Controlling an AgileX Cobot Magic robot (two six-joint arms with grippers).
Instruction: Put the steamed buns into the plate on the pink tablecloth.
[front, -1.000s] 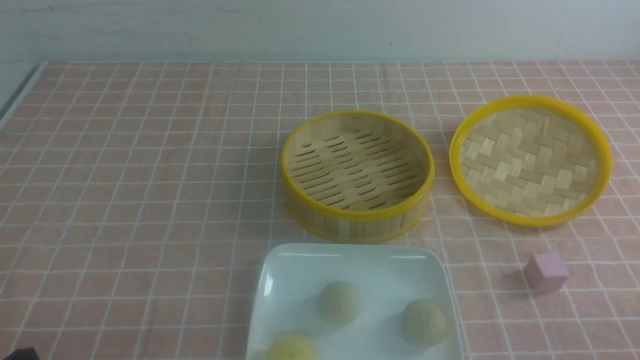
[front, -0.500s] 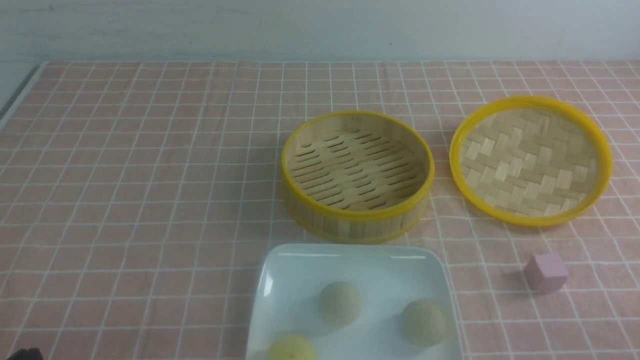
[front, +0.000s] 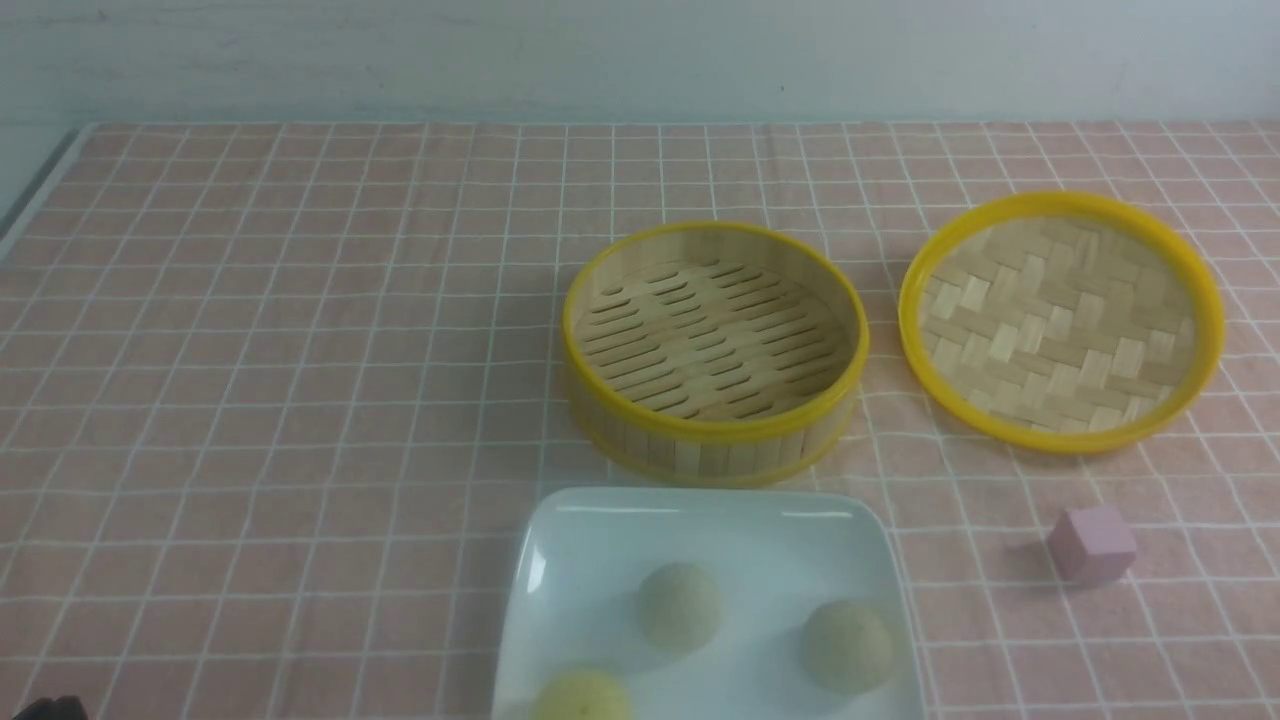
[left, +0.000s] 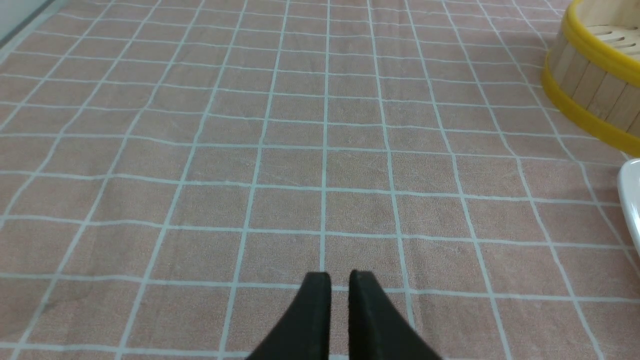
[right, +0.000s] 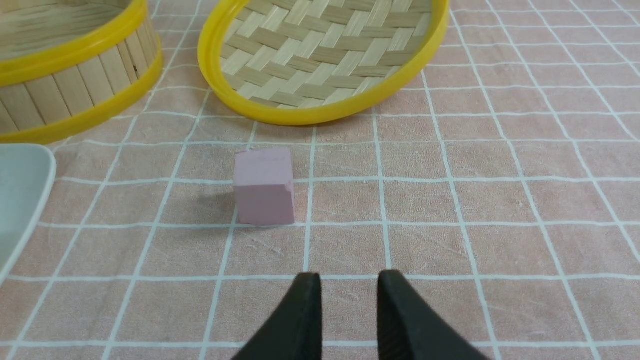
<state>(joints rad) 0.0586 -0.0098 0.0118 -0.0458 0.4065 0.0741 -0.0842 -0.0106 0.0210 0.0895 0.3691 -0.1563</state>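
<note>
pink tablecloth (front: 300, 400): under everything | white plate (front: 740, 530): in front of the steamer basket (front: 715, 340), near side | left claw (left: 340, 275): fingers slightly spread, over cloth, well apart from buns | right claw (right: 350, 275): fingers parted, gap bare, likewise apart from buns | three steamed buns (front: 680, 607): all on plate, between the two claws

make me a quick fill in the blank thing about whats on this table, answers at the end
1. The steamed buns in view sit on the white ____.
2. The rim of the steamer basket is coloured ____.
3. The small block on the pink tablecloth has the shape of a ____.
4. Between the left fingers there is a narrow ____, with nothing held in it.

Missing words: plate; yellow; cube; gap
</note>
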